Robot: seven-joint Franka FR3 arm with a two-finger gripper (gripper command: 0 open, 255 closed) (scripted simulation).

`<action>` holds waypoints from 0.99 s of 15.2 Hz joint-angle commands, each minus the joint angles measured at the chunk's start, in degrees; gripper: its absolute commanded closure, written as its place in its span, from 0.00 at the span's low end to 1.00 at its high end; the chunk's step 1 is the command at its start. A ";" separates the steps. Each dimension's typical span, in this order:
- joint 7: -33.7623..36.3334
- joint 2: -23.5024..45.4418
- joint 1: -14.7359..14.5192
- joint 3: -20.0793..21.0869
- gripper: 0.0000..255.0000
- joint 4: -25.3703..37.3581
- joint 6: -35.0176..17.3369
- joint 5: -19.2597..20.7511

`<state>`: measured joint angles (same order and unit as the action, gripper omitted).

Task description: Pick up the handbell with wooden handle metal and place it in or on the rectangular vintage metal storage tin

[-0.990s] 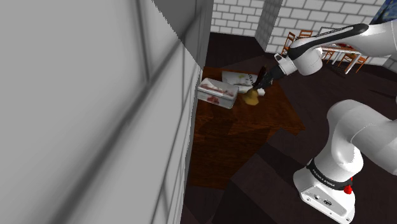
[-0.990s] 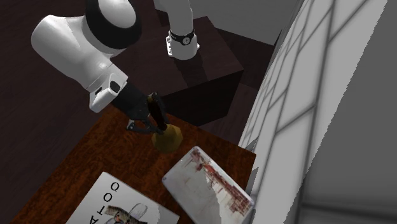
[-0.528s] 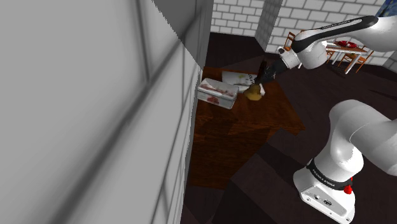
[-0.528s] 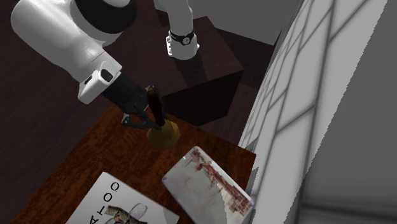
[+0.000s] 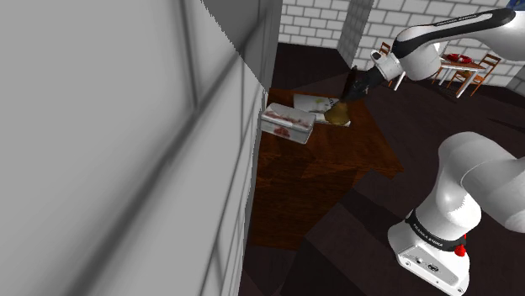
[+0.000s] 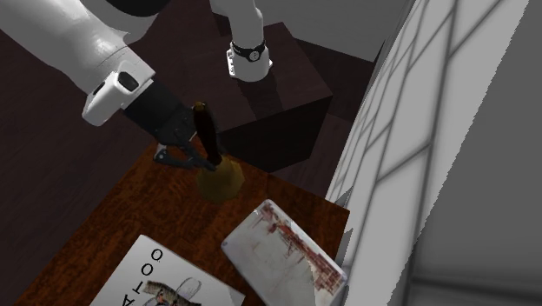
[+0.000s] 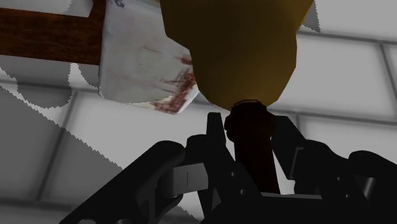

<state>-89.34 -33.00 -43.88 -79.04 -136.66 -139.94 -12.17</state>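
Brass handbell (image 6: 219, 181) hangs by its dark handle, pinched in the gripper (image 6: 201, 155).

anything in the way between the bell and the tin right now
Nothing visible. The gripper clasps the handbell by its handle over the table, and the stretch across to the tin is bare. The magazine lies flat off to one side.

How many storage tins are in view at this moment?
1. The tin lies on the wooden table at its wall-side edge, beside the printed sheet and near the handbell clasped in the hand. Another could be hidden behind the arm.
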 commanded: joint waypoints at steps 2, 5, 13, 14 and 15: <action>1.03 -0.09 1.88 2.19 1.00 0.59 1.50 0.25; 1.65 2.39 -8.77 -4.25 1.00 4.64 -0.55 -2.14; 7.70 1.83 -40.07 -25.44 1.00 18.15 -3.97 -1.15; 8.90 1.03 -43.64 -27.80 1.00 20.12 -4.18 -0.25; 10.11 0.15 -47.10 -30.04 1.00 22.17 -4.31 0.68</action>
<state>-80.78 -32.02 -86.65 -106.38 -116.89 -144.01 -12.45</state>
